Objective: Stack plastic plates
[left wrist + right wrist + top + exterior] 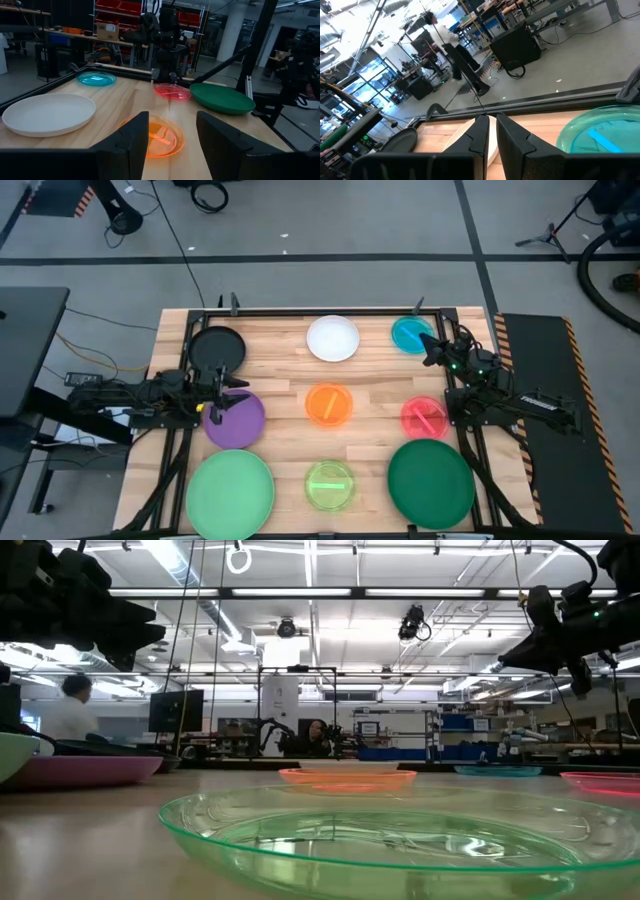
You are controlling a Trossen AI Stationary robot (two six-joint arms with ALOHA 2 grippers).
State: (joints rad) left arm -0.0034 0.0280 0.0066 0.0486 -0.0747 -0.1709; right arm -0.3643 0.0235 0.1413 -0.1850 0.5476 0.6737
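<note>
Nine plates lie flat and apart on the wooden table: black (217,347), white (332,338), teal (412,333), purple (235,418), orange (329,404), pink (424,416), light green (229,492), lime (329,484) and dark green (431,482). My left gripper (225,385) hovers open between the black and purple plates. In its wrist view it (172,140) faces the orange plate (155,135). My right gripper (432,348) hangs shut above the table beside the teal plate. Its wrist view (493,135) shows the teal plate (600,132) and white plate (462,137).
A dark metal frame (320,311) runs along the table's far edge and down both sides, where the arm bases stand. Bare wood shows between the plates. In the low view the lime plate (400,840) fills the foreground. People show in the room beyond (70,710).
</note>
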